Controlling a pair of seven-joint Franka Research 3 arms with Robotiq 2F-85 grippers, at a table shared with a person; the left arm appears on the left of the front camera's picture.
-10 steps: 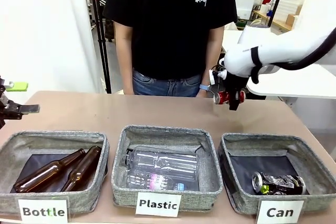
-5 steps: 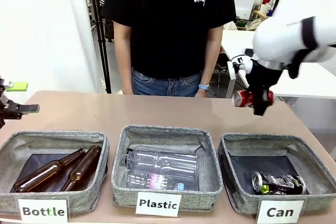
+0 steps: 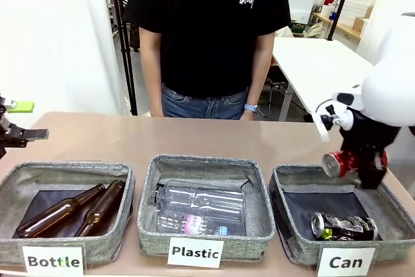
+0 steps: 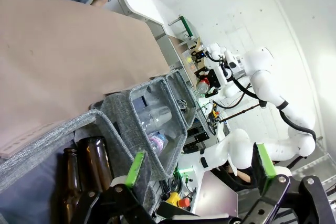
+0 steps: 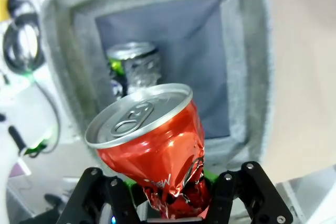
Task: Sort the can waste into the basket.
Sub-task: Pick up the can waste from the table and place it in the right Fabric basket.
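White, rounded right arm [image 3: 389, 92] with a black wrist section and a white cable clip beside it. Black right tool [image 5: 173, 195] with screw heads on its knuckles; black left tool [image 4: 197, 174] with green pads on its fingers [image 4: 136, 167]. Person behind the tabletop [image 3: 194, 137]: black T-shirt [image 3: 207, 24] with white chest logo, blue jeans [image 3: 204, 105], blue wristwatch [image 3: 251, 108].

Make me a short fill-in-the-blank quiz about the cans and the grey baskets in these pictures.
1. The right gripper holds the crushed ____ metal can.
2. It hangs above the grey fabric basket labelled ____.
3. The black-and-silver metal can lies ____ that basket.
4. Two brown glass bottles lie in the basket labelled ____.

Missing words: red; Can; inside; Bottle
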